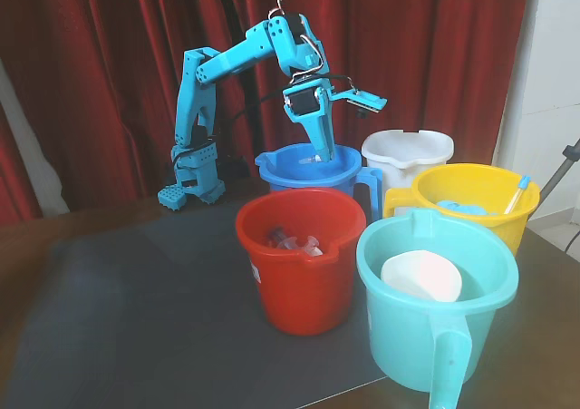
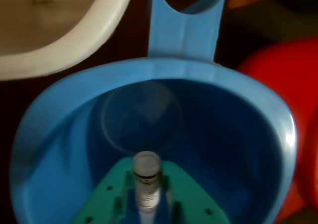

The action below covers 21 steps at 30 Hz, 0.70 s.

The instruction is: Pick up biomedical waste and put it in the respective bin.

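Observation:
The royal-blue bucket (image 1: 308, 175) stands behind the red one, and its inside fills the wrist view (image 2: 233, 149). My gripper (image 1: 353, 128) is over it. The fingers point down into the bucket, and the jaws are nearly closed. In the wrist view the small clear vial (image 2: 146, 177) with a darker band is held between the two teal fingers (image 2: 191, 196) above the bucket's floor.
A red bucket (image 1: 299, 259) with clear syringe-like items stands in front, with a turquoise bucket (image 1: 435, 309) holding a white object at the front right. A yellow bucket (image 1: 476, 205) and a white bucket (image 1: 408, 155) are at the right. The arm's base (image 1: 195, 178) is at the back left.

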### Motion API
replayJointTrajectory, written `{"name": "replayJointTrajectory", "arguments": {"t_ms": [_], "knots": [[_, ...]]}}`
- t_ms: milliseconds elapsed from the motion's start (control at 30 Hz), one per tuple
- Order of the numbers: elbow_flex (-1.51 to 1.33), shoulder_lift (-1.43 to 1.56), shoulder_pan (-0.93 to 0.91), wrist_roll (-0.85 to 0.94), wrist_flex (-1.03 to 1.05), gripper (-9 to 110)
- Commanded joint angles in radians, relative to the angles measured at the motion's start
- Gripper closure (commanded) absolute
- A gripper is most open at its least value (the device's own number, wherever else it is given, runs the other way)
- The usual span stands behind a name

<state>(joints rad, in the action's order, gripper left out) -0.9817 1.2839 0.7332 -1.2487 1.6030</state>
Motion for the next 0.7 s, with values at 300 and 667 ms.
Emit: {"name": "replayJointTrajectory", "arguments": {"t_ms": [300, 667], "knots": [[0.048, 0.017, -0.012, 0.032, 0.037, 88], [0.17, 0.256, -0.14, 0.255, 0.267, 89]]}}
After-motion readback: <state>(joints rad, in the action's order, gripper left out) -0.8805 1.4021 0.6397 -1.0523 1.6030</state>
